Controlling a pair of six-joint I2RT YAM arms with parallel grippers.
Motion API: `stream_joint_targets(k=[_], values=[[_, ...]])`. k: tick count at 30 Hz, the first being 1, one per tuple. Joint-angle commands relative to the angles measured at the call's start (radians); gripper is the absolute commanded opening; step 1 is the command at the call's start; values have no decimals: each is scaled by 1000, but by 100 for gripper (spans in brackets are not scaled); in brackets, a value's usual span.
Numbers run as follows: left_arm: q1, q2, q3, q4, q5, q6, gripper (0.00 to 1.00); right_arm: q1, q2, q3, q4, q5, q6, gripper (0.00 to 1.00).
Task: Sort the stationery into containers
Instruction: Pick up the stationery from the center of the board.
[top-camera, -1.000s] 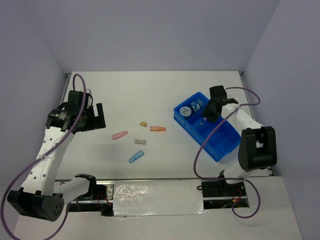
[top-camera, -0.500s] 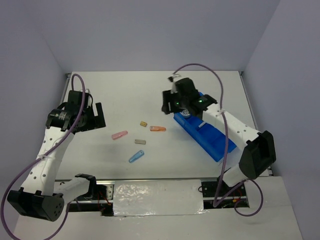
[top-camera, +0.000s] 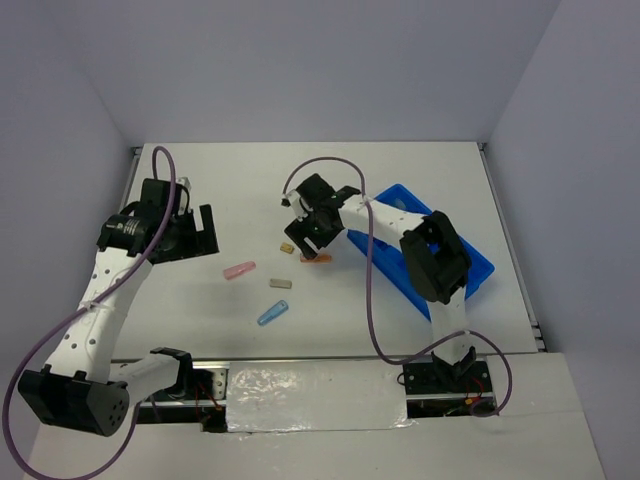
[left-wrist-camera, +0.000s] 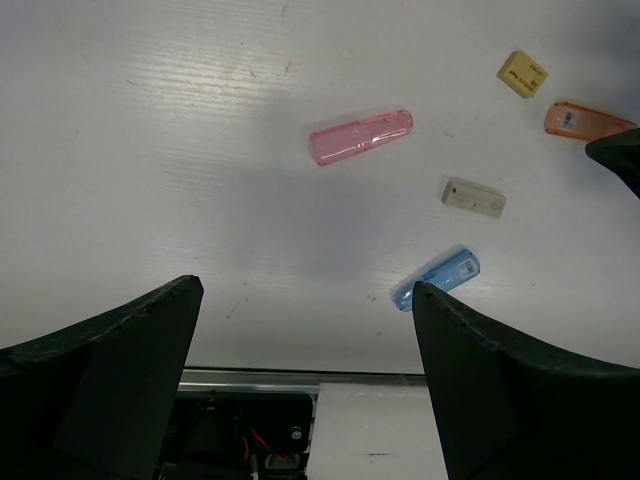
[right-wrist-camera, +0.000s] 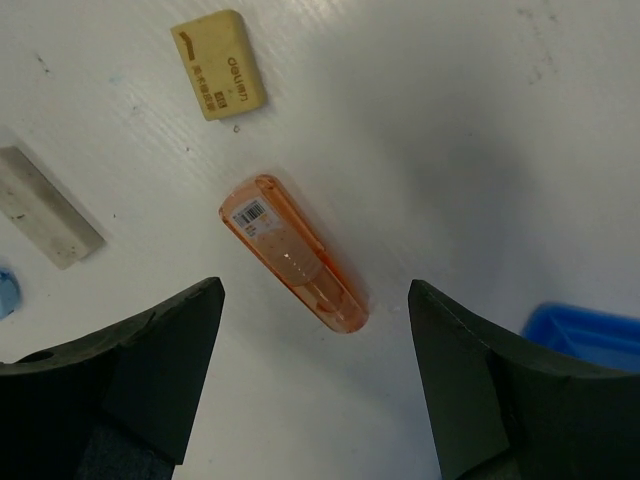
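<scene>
Above orange piece (right-wrist-camera: 293, 268), right tool (right-wrist-camera: 312, 292) wide open, apparently touching nothing

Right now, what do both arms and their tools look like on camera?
The left arm and right arm match: white links joined by chunky black joint housings; rows of small holes show along the left one. Each trails a thin purple cable looping from base to wrist. The left tool and right tool are matte black, each with two broad wedge-shaped fingers. No legible markings.
</scene>
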Motion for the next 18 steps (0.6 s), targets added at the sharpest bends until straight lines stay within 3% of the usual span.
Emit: stream_joint_targets(k=[1,7,10,13,14,18], values=[[0,-12,-11,25,21,26,99,30,33,65,-43,5,-65,82],[0,-7,-14,9,5,47,99,75,88,39,-20,10,-70,80],[0,-7,-27,17,10,49,99,79,129,42,-9,57,-53,72],[0,-7,-41,22,15,52,99,79,149,45,0,107,-24,54],[0,-7,-46,22,18,52,99,79,149,45,1,137,-15,42],[0,-12,-52,25,19,52,99,78,97,31,4,142,48,15]])
